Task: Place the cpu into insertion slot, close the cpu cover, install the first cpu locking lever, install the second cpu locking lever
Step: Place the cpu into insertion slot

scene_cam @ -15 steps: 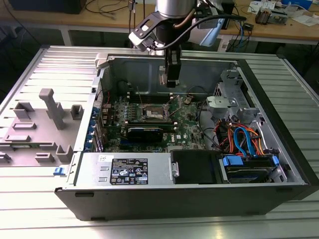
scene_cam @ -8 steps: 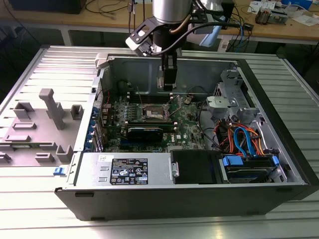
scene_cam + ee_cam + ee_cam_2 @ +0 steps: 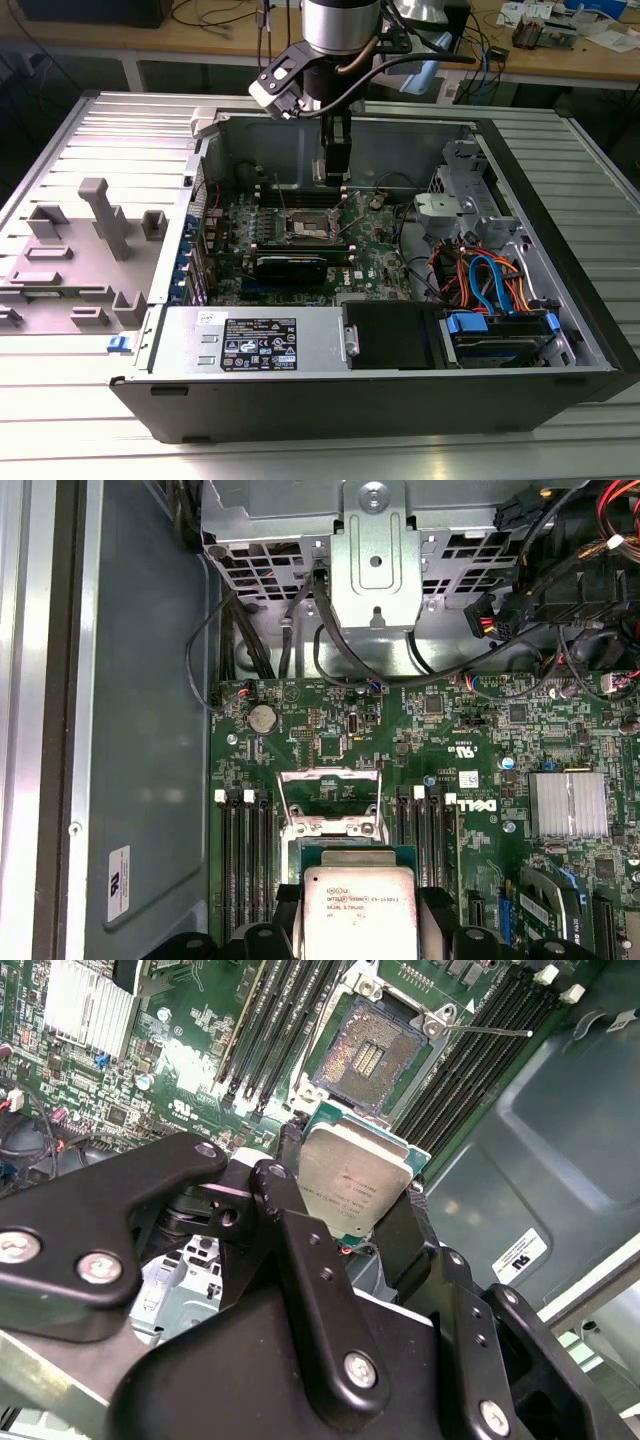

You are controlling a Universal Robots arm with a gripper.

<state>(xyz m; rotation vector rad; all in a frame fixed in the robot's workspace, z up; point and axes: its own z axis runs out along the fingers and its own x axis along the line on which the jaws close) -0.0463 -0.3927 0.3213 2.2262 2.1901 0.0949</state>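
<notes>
The gripper (image 3: 352, 1200) is clamped on the cpu (image 3: 356, 1175), its black fingers (image 3: 400, 1235) pressing two opposite edges of the chip, whose silvery top faces the camera in both wrist views; the cpu hangs in the air just short of the insertion slot (image 3: 375, 1048), not seated in it; the slot lies open, its dark centre with rows of contacts bare inside the silver rim; in the first wrist view the cpu cover (image 3: 330, 826) stands tilted up off the socket, just beyond the chip; a thin silver locking lever (image 3: 490, 1031) sticks out free from the slot's corner; long black memory slots (image 3: 270, 1030) flank the socket on both sides; in the exterior view the arm (image 3: 340, 30) reaches down into the open computer case (image 3: 300, 395) close to its far wall, the gripper poised above the far part of the green board (image 3: 385, 250)
</notes>
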